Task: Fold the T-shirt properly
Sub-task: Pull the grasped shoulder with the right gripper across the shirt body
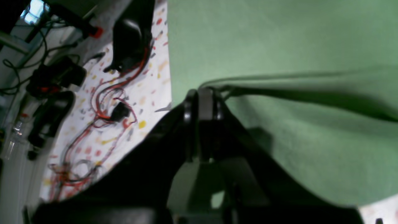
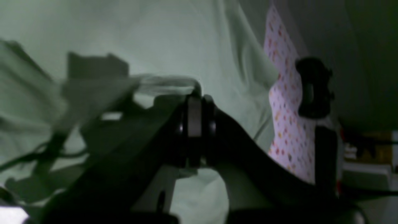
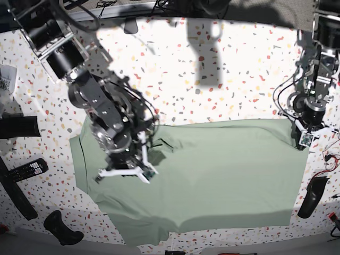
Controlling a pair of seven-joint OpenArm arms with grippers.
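The large pale sage-green cloth T-shirt [image 3: 212,175] lies spread across the speckled white terrazzo-patterned worktop [image 3: 234,74], taking up most of its middle and lower part, with a fold line running along its upper edge. It is not flat everywhere: creases gather near the middle-left, where one arm stands over it.

The left gripper [image 1: 202,93] sits at the shirt's far edge on the right of the base view. Its jaws are pressed together, and the wrist view shows a raised ridge of green cloth running straight out from their tips, so it looks to be pinching the fabric edge there, probably to carry or steady that side for a fold.

The right gripper [image 2: 194,96] hangs over the shirt's middle-left region. Its jaws are likewise closed tight, and a pale hem of cloth seems to be lifted from between them, though the wrist view is dim and blurred, so I judge rather than plainly see that it has hold of the shirt.

With both arms gripping opposite parts, the cloth seems held taut for folding one side over. Black remote controls [image 3: 24,170] lie at the worktop's left edge, clear of the shirt.
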